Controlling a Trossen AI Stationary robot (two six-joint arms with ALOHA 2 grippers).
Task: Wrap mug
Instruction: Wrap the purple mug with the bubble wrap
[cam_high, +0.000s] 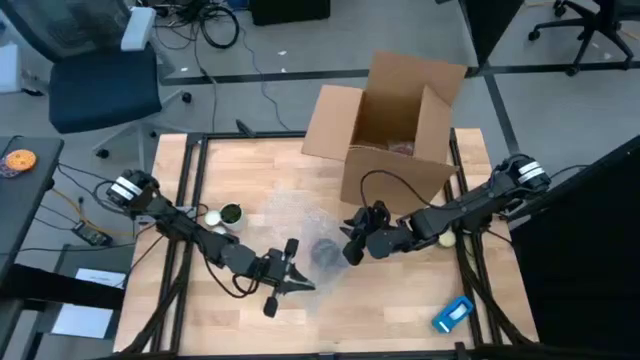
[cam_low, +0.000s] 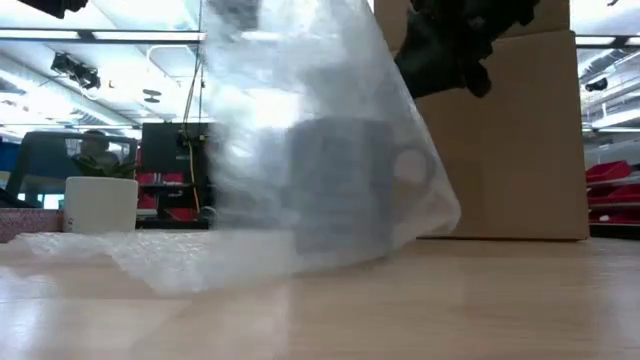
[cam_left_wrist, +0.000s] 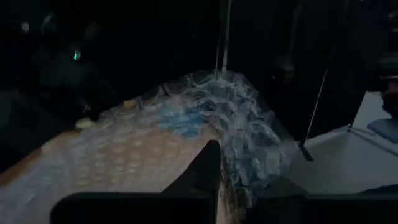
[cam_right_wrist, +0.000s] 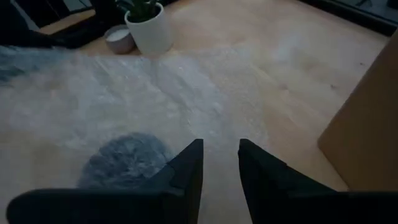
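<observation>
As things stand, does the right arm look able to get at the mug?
Probably yes, though not bare: the right pincer, open, sits right beside the mug, but bubble wrap drapes over it, so any grip would go through the wrap.

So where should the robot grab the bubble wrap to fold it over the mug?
Probably the edge of the bubble wrap on the left arm's side. The left gripper already has it pinched and holds it raised at the mug.

Can't make out any readable text, labels or numbers anywhere, not even on the brown cardboard box (cam_high: 395, 120).
</observation>
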